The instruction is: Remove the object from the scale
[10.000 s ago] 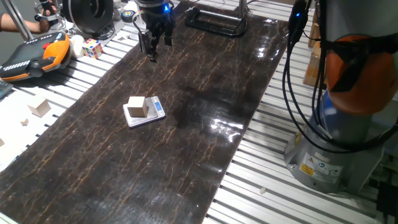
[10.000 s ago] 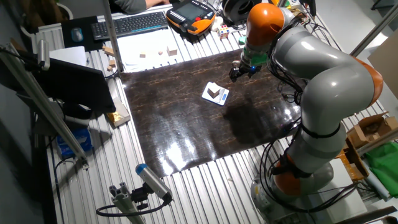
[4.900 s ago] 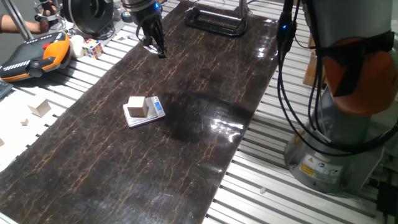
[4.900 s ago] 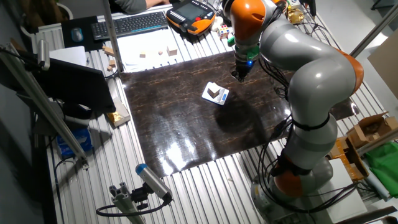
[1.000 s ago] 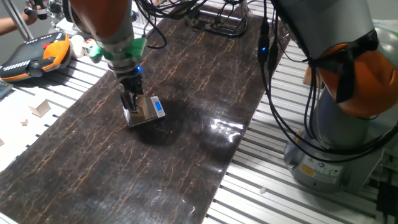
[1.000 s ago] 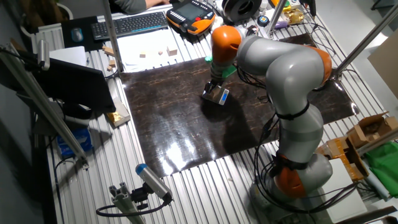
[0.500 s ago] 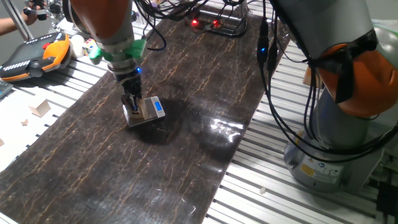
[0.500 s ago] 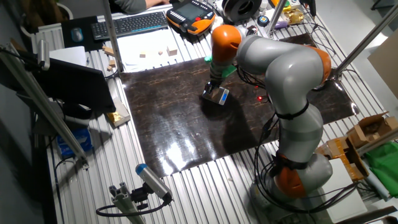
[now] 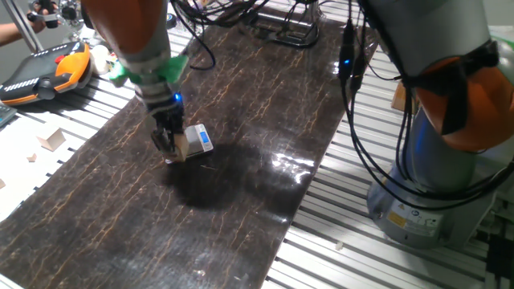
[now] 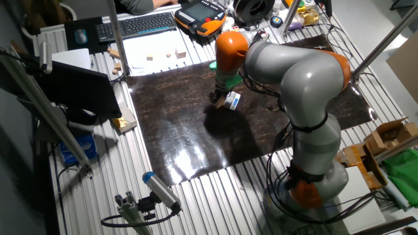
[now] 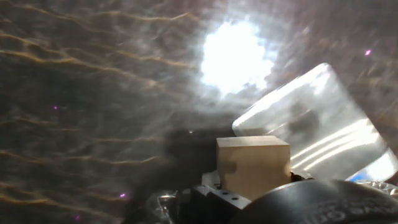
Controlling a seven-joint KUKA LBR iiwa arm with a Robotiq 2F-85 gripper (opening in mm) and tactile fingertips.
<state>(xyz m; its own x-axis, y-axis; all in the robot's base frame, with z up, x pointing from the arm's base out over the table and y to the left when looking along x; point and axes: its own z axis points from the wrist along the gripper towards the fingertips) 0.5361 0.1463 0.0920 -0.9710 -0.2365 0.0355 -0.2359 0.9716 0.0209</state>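
My gripper (image 9: 170,144) is shut on the light-tan wooden cube (image 9: 182,145), lifted off the scale (image 9: 198,138), whose blue display strip shows to the right of the fingers. In the hand view the cube (image 11: 252,165) sits between the dark fingers at the bottom edge. There the silver platform of the scale (image 11: 317,127) lies mostly to the right of and beyond the cube. In the other fixed view the gripper (image 10: 219,98) stands beside the scale (image 10: 232,100) and holds the cube at its fingertips.
An orange teach pendant (image 9: 44,68) and loose wooden blocks (image 9: 52,140) lie on the slatted table left of the dark mat (image 9: 241,201). A black frame (image 9: 281,28) is at the mat's far end. The arm's base (image 9: 426,201) stands at the right.
The gripper has come down and across from high above the mat to the scale and closed on the cube, and the cube now is held in the air off the scale instead of resting on it.
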